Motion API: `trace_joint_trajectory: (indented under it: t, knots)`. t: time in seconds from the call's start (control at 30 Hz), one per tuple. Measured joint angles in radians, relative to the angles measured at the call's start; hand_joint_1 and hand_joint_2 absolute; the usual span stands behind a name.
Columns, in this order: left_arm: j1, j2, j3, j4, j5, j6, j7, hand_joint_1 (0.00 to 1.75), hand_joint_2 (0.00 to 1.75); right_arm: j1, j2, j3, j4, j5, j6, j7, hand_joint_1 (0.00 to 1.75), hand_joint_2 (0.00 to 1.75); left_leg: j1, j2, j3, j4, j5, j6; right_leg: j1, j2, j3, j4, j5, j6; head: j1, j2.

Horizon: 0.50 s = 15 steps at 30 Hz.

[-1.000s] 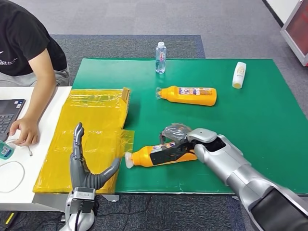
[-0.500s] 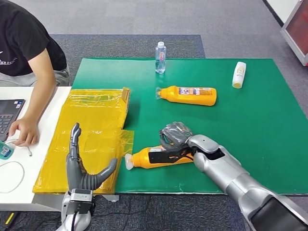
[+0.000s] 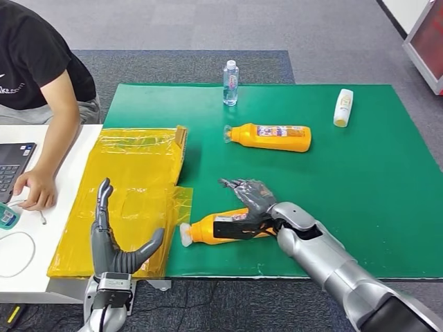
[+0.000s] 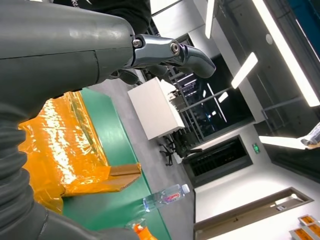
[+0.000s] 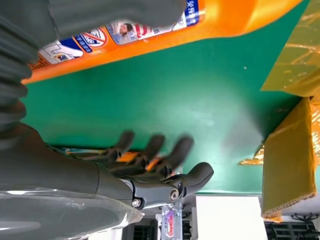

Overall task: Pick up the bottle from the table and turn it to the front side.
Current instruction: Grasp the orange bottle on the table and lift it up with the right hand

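Orange plastic bottle with white cap (image 3: 217,227) lying on its side at near edge of green mat (image 3: 365,173), cap pointing left toward crinkled yellow plastic sheet (image 3: 131,187). Right hand (image 3: 250,207) spread wide over bottle's body, thumb against its near side, not gripping. Left hand (image 3: 112,242) raised near left, fingers apart, holding nothing.

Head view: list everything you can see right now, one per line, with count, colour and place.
Orange bottles: 2; near one lying under right hand, far one lying mid-mat.
Water bottle: 1, clear, upright, mat's far edge.
Small bottle: 1, cream, lying far right.
Mat: 1, green.
Plastic sheet: 1, yellow, left of mat.
Laptop: 1, dark, white table.
Person: 1, black shirt, far left.
Left hand: open, near edge.
Right hand: fingers spread over near bottle.
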<state>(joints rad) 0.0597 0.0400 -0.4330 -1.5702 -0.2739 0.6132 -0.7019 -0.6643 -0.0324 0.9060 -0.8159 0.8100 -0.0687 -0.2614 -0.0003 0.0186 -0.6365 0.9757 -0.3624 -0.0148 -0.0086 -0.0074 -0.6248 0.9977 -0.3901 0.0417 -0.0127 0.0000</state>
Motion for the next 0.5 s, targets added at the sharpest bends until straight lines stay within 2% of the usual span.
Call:
trace_joint_trajectory:
  t: [0.03, 0.23, 0.5]
  knots:
    - [0.000, 0.000, 0.001, 0.000, -0.001, -0.003, 0.000, 0.00, 1.75, 0.000, -0.001, -0.001, -0.002, 0.004, 0.005, 0.002, 0.00, 0.00, 0.000, 0.000, 0.000, 0.000, 0.000, 0.000, 0.000, 0.000, 0.000, 0.000, 0.000, 0.000, 0.000, 0.000]
    - [0.004, -0.001, 0.008, 0.000, -0.019, -0.032, 0.000, 0.00, 1.75, 0.000, -0.030, 0.004, -0.048, 0.031, 0.076, 0.017, 0.00, 0.00, 0.000, 0.000, 0.000, 0.000, 0.000, 0.000, 0.000, 0.000, 0.000, 0.000, 0.000, 0.000, 0.000, 0.000]
    - [0.004, -0.001, 0.009, 0.000, -0.015, -0.029, 0.000, 0.00, 1.75, -0.004, -0.112, 0.022, -0.089, 0.019, 0.144, -0.035, 0.00, 0.00, 0.000, 0.000, 0.000, 0.000, 0.000, 0.000, 0.000, 0.000, 0.000, 0.000, 0.000, 0.000, 0.000, 0.000]
